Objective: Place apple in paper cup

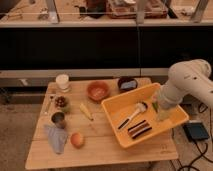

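Observation:
The apple (76, 139), small and orange-red, lies on the wooden table (105, 147) near its front left. The paper cup (62, 81), short and white, stands upright at the table's back left corner, well apart from the apple. My white arm (186, 82) reaches in from the right. Its gripper (161, 115) hangs over the right side of the yellow tray (112, 106), far from both the apple and the cup. Nothing shows in the gripper.
An orange-brown bowl (98, 90) and a dark bowl (127, 83) stand at the back. A small metal cup (58, 118), a bluish cloth (56, 138), a yellow item (86, 111) and a dark brown object (61, 101) lie at the left. The tray holds a white-handled utensil (132, 114) and dark pieces (139, 128).

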`<state>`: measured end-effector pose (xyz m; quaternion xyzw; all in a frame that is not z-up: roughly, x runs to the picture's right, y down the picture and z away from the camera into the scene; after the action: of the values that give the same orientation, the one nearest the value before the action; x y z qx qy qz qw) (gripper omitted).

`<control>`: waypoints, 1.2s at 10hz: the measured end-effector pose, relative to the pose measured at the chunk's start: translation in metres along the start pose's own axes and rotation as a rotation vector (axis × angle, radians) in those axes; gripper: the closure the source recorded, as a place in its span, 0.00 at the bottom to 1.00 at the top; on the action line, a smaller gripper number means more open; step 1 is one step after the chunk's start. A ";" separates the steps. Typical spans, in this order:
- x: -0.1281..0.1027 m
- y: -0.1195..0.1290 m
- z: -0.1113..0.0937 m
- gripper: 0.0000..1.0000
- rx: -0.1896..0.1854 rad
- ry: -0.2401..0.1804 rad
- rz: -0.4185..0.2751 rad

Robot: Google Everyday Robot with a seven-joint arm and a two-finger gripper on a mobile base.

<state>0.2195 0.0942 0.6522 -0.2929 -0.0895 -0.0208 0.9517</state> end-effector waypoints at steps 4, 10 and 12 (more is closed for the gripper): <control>-0.077 0.010 0.000 0.35 0.005 -0.085 -0.116; -0.078 0.010 0.000 0.35 0.005 -0.096 -0.124; -0.089 0.011 -0.001 0.35 0.013 -0.177 -0.153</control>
<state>0.1331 0.1017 0.6285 -0.2797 -0.1953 -0.0668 0.9376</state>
